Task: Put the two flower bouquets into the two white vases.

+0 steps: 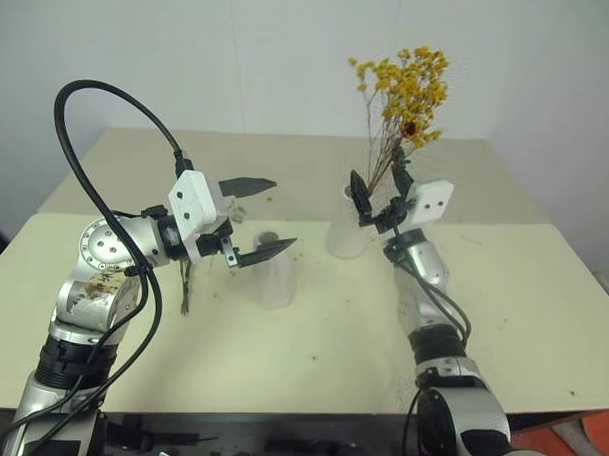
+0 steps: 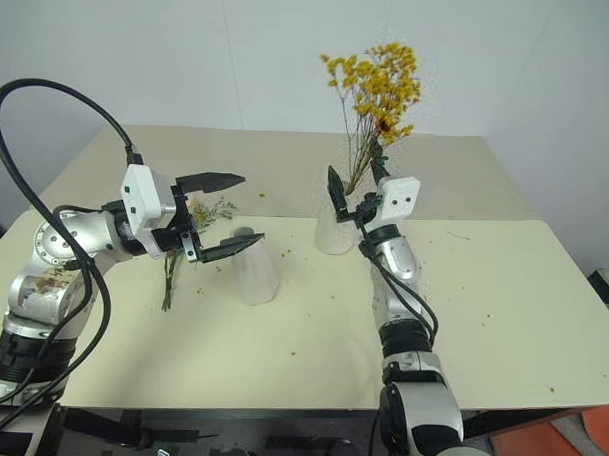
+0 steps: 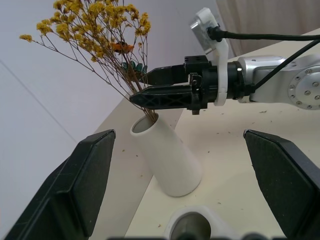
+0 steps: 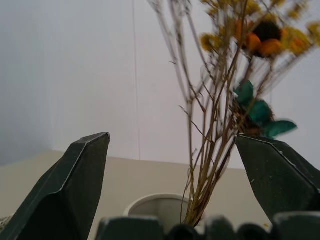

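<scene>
Yellow bunch (image 1: 404, 91) stands in the far vase (image 1: 347, 230); right gripper (image 1: 378, 203) gapes around its stems and could snag them. Sprig (image 2: 179, 246) lies on table; left gripper (image 1: 255, 218) gapes, empty

Both arms are silver-grey metal with round jointed housings ringed by small screws. A thick black cable loops from behind the left gripper (image 1: 255, 218). Behind each pair of tapered black fingers sits a white camera block; the right gripper (image 1: 378, 198) matches.
</scene>
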Motion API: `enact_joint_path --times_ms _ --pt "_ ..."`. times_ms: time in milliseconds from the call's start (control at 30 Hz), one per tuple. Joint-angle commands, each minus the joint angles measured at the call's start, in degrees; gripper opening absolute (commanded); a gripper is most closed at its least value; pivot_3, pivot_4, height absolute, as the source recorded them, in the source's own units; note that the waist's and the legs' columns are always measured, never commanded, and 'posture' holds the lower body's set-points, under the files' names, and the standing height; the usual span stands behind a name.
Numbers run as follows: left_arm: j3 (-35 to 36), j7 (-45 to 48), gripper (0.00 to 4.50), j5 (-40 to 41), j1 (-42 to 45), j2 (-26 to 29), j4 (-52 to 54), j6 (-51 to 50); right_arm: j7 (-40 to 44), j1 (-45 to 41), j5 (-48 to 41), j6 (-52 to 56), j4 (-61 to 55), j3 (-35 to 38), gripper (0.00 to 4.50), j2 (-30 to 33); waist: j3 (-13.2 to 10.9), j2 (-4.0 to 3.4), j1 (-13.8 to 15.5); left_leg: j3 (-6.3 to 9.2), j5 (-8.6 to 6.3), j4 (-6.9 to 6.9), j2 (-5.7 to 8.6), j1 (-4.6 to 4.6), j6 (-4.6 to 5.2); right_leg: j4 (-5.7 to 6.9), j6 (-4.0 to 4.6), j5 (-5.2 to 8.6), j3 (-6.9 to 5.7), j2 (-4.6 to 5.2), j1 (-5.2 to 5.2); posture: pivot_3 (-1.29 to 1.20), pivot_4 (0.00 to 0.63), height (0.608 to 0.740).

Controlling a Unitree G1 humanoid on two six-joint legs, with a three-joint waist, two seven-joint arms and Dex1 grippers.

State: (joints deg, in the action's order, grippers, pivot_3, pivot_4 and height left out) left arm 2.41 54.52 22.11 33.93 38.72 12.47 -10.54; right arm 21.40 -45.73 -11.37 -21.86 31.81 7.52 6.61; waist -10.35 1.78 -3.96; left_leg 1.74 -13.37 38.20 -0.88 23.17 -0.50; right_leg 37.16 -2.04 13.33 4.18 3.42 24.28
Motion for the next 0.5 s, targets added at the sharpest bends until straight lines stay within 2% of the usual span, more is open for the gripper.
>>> enact_joint_path --times_ms 33,167,367,500 --pt "1.17 -0.1 4.5 0.19 1.12 0.22 0.8 1.24 2.13 1.91 1.68 0.35 -6.32 -2.32 4.47 1.8 0.0 0.0 0.01 0.0 0.0 0.0 0.0 0.0 0.0 0.0 0.0 0.0 0.0 0.0 0.0 0.0 0.15 0.74" --pt "1.09 0.06 4.5 -0.07 0.6 0.33 0.51 1.7 6.7 4.04 0.74 0.95 -10.64 -4.53 4.47 3.69 0.0 0.0 -0.03 -0.01 0.0 0.0 0.0 -0.03 0.0 -0.02 0.0 0.0 0.01 -0.01 0.0 0.0 0.15 0.74" --pt "1.54 -0.13 4.5 0.02 0.02 0.65 1.09 1.48 8.94 7.06 0.0 4.03 -17.28 -5.15 4.47 7.01 0.0 0.0 0.11 0.0 0.0 0.0 0.0 -0.03 0.0 -0.03 0.0 0.0 0.0 -0.01 -0.01 0.0 0.15 0.74" --pt "4.64 -2.26 4.5 0.51 -2.67 1.57 2.54 0.32 15.03 12.73 -3.64 12.35 -27.41 -5.11 4.47 13.66 0.0 0.01 0.47 0.01 0.0 0.0 0.0 0.01 0.0 -0.03 0.0 0.0 -0.01 0.01 -0.02 0.0 0.15 0.74"
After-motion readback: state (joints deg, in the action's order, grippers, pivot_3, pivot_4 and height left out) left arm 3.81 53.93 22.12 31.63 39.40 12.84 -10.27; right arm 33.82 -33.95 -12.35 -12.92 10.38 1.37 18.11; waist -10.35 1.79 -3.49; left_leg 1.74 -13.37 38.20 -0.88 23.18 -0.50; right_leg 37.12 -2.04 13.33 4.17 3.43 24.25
